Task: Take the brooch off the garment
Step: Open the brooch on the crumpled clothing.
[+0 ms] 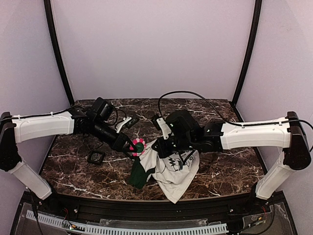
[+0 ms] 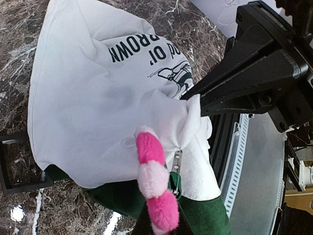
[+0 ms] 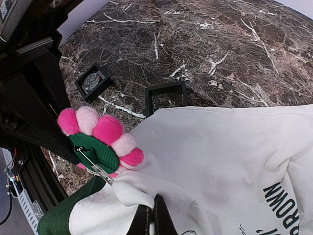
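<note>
Near the front middle of the counter [image 1: 215,117], both arms meet over the garment [image 1: 173,171], which is bunched and partly lifted, its dark green trim hanging at the left. The left hand [image 1: 131,143] is clenched on the brooch [image 1: 138,146], the pink and white pompom flower with a green centre. The right hand [image 1: 157,147] is clamped on a fold of white cloth just beside it. From the right wrist view the brooch's green back and metal pin show, with a peak of fabric drawn up against them, so it looks not yet free. The step in hand appears to be the pull-apart itself, one hand anchoring the shirt while the other draws the flower away. The next move probably calls for the left hand to slide the pin out along its own line rather than tug straight off, with the cloth kept taut, since a sideways pull could snag or tear the weave. As for writing, the black print on the shirt reads "BROWN" beside a cartoon drawing. A short word before it is partly lost in a crease. No brand mark can be made out on the arms or on the small black square frame [image 1: 95,157] lying to the left.
</note>
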Controlling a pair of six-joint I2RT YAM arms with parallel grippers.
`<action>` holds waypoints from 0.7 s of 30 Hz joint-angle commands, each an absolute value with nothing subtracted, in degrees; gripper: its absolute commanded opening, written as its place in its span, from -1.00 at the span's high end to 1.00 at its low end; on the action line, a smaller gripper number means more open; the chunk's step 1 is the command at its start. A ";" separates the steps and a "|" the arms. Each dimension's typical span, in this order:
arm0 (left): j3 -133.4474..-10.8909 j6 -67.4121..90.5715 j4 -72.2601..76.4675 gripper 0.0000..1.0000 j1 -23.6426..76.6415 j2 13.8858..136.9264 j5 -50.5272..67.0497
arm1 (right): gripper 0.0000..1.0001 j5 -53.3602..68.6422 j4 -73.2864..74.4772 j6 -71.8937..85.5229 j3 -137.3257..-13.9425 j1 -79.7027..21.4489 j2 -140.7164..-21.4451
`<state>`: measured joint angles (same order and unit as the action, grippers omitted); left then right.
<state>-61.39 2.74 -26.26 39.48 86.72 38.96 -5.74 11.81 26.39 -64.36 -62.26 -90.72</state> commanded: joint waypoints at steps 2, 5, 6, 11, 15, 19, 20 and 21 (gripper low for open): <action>-63.52 0.38 -30.12 0.98 39.90 87.16 42.89 | 1.00 -4.80 12.58 23.31 -65.75 -60.98 -89.61; -64.02 0.35 -31.05 0.98 39.91 87.63 47.69 | 1.00 -2.35 11.50 22.91 -64.57 -60.23 -89.03; -64.06 0.35 -31.13 0.98 39.90 87.63 48.37 | 1.00 -1.20 10.97 22.72 -64.09 -59.93 -88.77; -64.22 -0.83 -31.88 0.98 39.90 87.87 51.83 | 0.67 3.77 8.86 21.72 -62.19 -59.04 -86.93; -64.83 -1.92 -33.30 0.99 39.90 88.05 54.00 | 0.05 8.15 6.51 20.11 -60.37 -58.82 -83.90; -66.03 -3.75 -36.54 0.98 39.90 88.52 55.07 | -0.31 12.87 5.83 19.16 -59.68 -58.56 -82.46; -66.15 -4.36 -36.99 0.98 39.90 88.47 55.18 | -0.37 14.08 5.87 19.02 -59.77 -58.61 -82.55; -66.31 -4.64 -37.81 0.98 39.90 88.34 55.30 | -0.42 15.51 5.69 18.88 -59.84 -58.62 -82.72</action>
